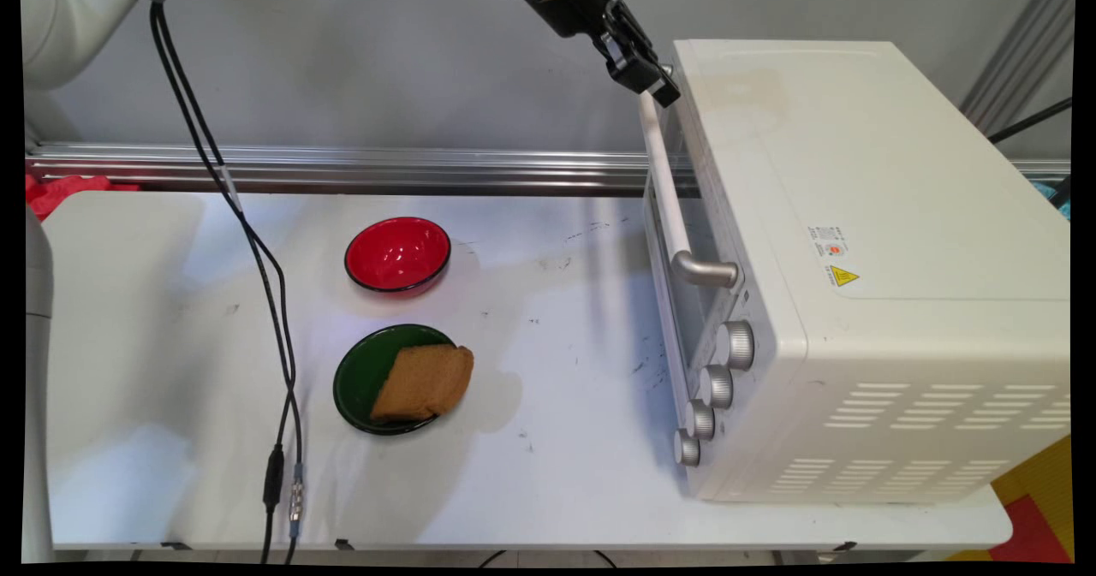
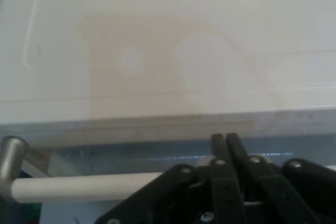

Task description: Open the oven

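- Cream-white toaster oven (image 1: 856,242) is the landmark here; it stands on the right part of the white table (image 1: 556,490), its door facing the table's open middle, which seems to leave room in front of the door.
- Across the top of that door runs a pale bar handle (image 1: 670,191) on metal end brackets; the door looks closed or very nearly so.
- At the far end of the handle, by the oven's top front edge, hangs the black gripper (image 1: 659,86), reaching down from above.
- From the hand view, its fingers (image 2: 227,145) are pressed together with no gap and nothing between them; their tips sit just at the lip of the oven's top, above the handle (image 2: 79,187). I cannot tell whether they actually touch the oven.
- Four silver knobs (image 1: 715,385) run down the near end of the oven's front.
- Out in front of the oven door, well apart from it, a green plate (image 1: 364,375) carries a slice of brown bread (image 1: 425,383) that overhangs the rim on the oven's side.
- Beyond that plate, farther from the camera, sits a red bowl (image 1: 396,253), apparently holding nothing.
- Black cables (image 1: 257,259) dangle from the arm, farther from the oven than both dishes.
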{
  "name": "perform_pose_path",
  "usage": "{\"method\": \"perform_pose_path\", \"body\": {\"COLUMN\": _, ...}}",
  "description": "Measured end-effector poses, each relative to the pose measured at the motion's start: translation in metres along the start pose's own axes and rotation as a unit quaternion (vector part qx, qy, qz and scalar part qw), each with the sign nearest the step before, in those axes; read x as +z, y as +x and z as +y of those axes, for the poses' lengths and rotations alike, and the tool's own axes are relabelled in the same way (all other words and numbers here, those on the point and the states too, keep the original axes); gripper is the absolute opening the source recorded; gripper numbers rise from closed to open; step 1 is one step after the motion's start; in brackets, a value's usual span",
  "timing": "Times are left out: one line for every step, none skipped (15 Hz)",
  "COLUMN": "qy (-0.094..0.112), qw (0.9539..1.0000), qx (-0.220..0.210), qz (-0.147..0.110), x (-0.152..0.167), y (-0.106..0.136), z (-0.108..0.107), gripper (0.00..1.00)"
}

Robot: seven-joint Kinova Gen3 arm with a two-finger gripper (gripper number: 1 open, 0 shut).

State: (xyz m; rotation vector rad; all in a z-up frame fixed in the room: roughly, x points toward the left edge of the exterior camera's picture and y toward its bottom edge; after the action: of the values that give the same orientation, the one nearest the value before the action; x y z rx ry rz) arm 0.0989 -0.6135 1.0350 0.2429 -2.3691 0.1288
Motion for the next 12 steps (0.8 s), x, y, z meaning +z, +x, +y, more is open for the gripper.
{"method": "perform_pose_path", "body": {"qy": -0.002, "qw": 1.0, "qx": -0.004, "qz": -0.001, "x": 0.002, "y": 0.0, "z": 0.001, "gripper": 0.0}}
{"method": "perform_pose_path", "body": {"qy": -0.003, "qw": 1.0, "qx": -0.005, "qz": -0.002, "x": 0.004, "y": 0.0, "z": 0.003, "gripper": 0.0}}
{"method": "perform_pose_path", "body": {"qy": -0.005, "qw": 0.9999, "qx": -0.009, "qz": -0.002, "x": 0.007, "y": 0.0, "z": 0.005, "gripper": 0.0}}
{"method": "perform_pose_path", "body": {"qy": -0.008, "qw": 0.9999, "qx": -0.012, "qz": -0.002, "x": 0.01, "y": 0.0, "z": 0.007, "gripper": 0.0}}
{"method": "perform_pose_path", "body": {"qy": -0.01, "qw": 0.9999, "qx": -0.014, "qz": -0.001, "x": 0.013, "y": 0.0, "z": 0.009, "gripper": 0.0}}
{"method": "perform_pose_path", "body": {"qy": -0.012, "qw": 0.9998, "qx": -0.015, "qz": -0.001, "x": 0.017, "y": 0.0, "z": 0.011, "gripper": 0.0}}
{"method": "perform_pose_path", "body": {"qy": -0.014, "qw": 0.9998, "qx": -0.016, "qz": -0.001, "x": 0.021, "y": -0.001, "z": 0.013, "gripper": 0.0}}
{"method": "perform_pose_path", "body": {"qy": -0.015, "qw": 0.9998, "qx": -0.016, "qz": -0.002, "x": 0.025, "y": -0.001, "z": 0.014, "gripper": 0.0}}
{"method": "perform_pose_path", "body": {"qy": -0.016, "qw": 0.9997, "qx": -0.015, "qz": -0.002, "x": 0.029, "y": -0.002, "z": 0.016, "gripper": 0.0}}
{"method": "perform_pose_path", "body": {"qy": -0.018, "qw": 0.9997, "qx": -0.014, "qz": -0.003, "x": 0.033, "y": -0.003, "z": 0.017, "gripper": 0.0}}
{"method": "perform_pose_path", "body": {"qy": -0.018, "qw": 0.9997, "qx": -0.013, "qz": -0.003, "x": 0.037, "y": -0.003, "z": 0.018, "gripper": 0.0}}
{"method": "perform_pose_path", "body": {"qy": -0.018, "qw": 0.9998, "qx": -0.012, "qz": -0.005, "x": 0.041, "y": -0.005, "z": 0.018, "gripper": 0.0}}
